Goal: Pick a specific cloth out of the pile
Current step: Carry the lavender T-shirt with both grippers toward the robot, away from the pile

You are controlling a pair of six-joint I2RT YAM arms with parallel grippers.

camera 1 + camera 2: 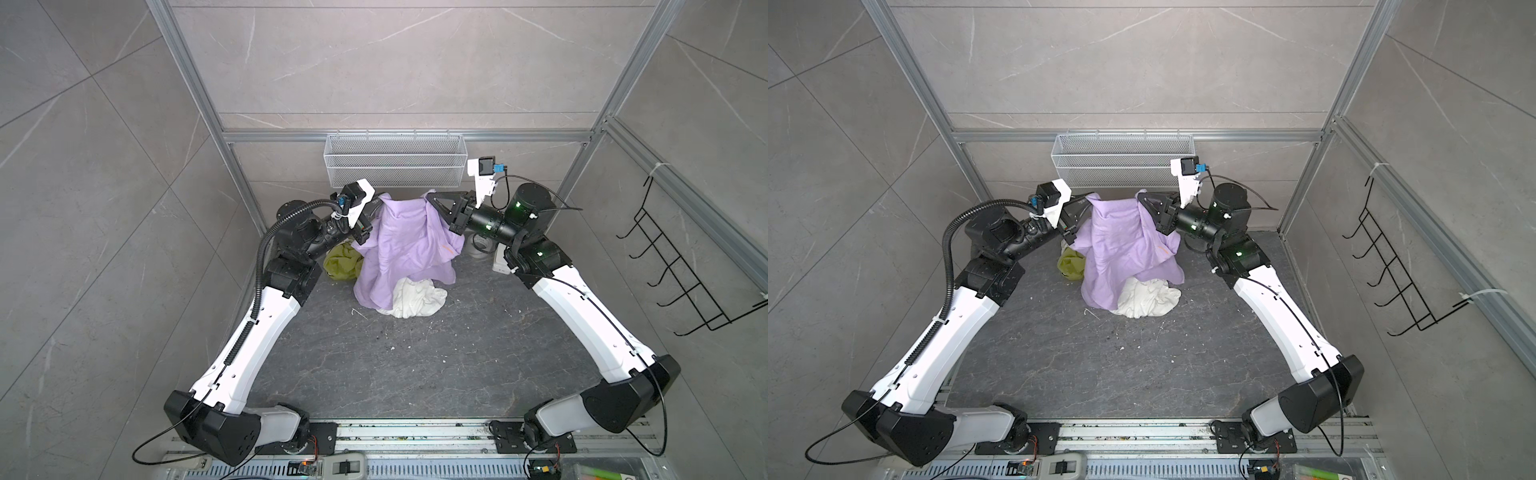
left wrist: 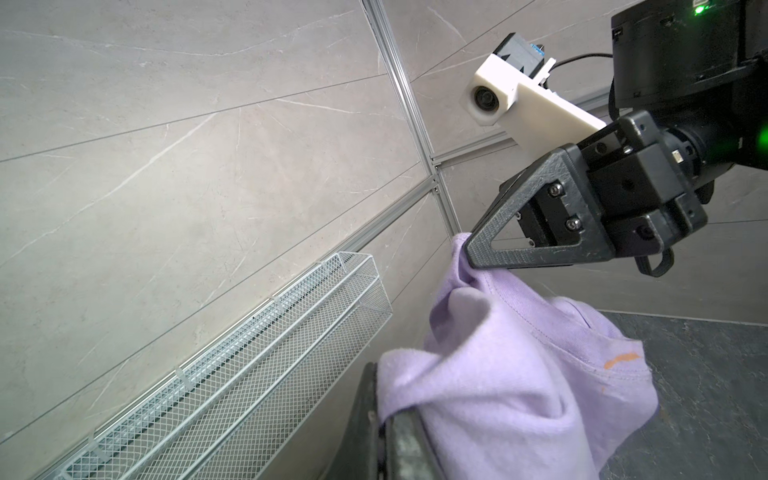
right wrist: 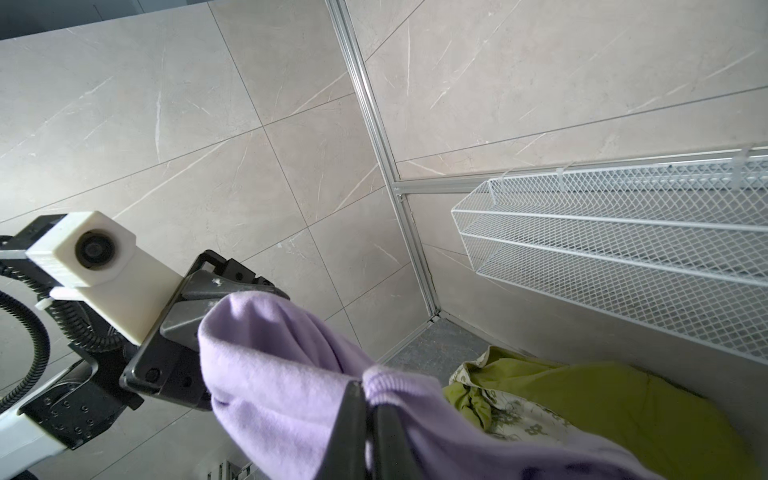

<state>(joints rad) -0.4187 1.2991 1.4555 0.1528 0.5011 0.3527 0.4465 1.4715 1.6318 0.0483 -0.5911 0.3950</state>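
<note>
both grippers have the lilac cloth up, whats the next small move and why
Probably raise both arms a little more. The left gripper and right gripper are each shut on a top corner of the lilac cloth, but its lower folds still drape onto the white cloth beside the olive-green cloth.

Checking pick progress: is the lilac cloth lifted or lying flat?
Lifted: the lilac cloth hangs between both shut grippers, lower edge draped over the white cloth.
</note>
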